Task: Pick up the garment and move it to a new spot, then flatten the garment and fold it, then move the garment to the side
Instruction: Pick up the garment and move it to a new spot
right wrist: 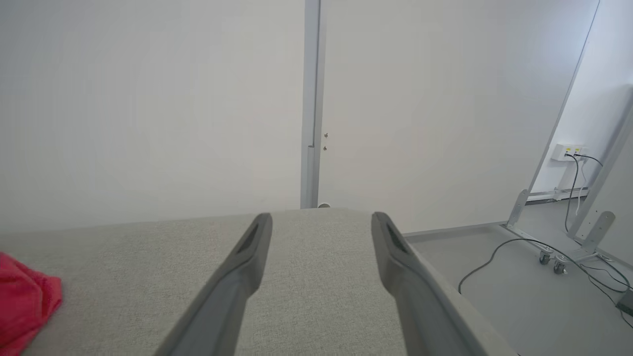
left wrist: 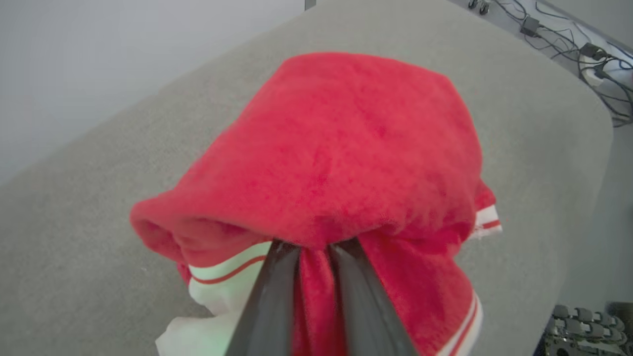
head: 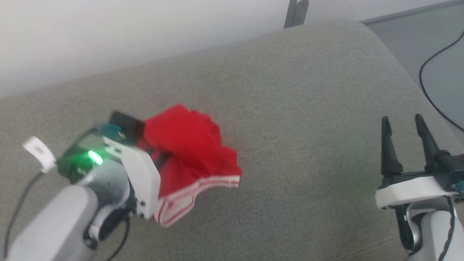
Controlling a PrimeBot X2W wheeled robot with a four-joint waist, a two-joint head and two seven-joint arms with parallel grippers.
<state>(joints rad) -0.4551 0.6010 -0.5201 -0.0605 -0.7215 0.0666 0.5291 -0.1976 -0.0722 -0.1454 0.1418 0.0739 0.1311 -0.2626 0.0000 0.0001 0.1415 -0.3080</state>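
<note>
Left arm: pale forearm rises from the lower left of the head view; green light (head: 95,157) lit on the wrist; a white tag (head: 38,148) on a dark lead sits just left of it.
Left gripper (left wrist: 312,249): fingers (left wrist: 269,306) drawn close together, a fold of red cloth pinched in the narrow gap between them; fingertips buried under the bunched cloth in the left wrist view.
Garment (head: 188,145): red, crumpled into a lump, draped over and around the left gripper; red-and-white striped trim hangs along its lower edge in the head view; a white part with a thin red line shows beneath the red bulk, left of the fingers, in the left wrist view; lettering hidden in the folds; sits left of centre over the cushion; whether its lowest edge touches the cushion, cannot tell.
Cushion (head: 290,108): broad grey woven surface with a rounded far right corner; a pale wall behind it.
Right gripper (head: 401,119): well apart from the garment, at the lower right of the head view; fingers (right wrist: 237,277) spread wide, nothing between them, touching nothing; they point across the cushion toward the wall; a corner of the red cloth shows at the far left edge of the right wrist view.
Floor (head: 435,43): grey, beyond the cushion's right edge; a black cable (head: 431,83) curves across it.
</note>
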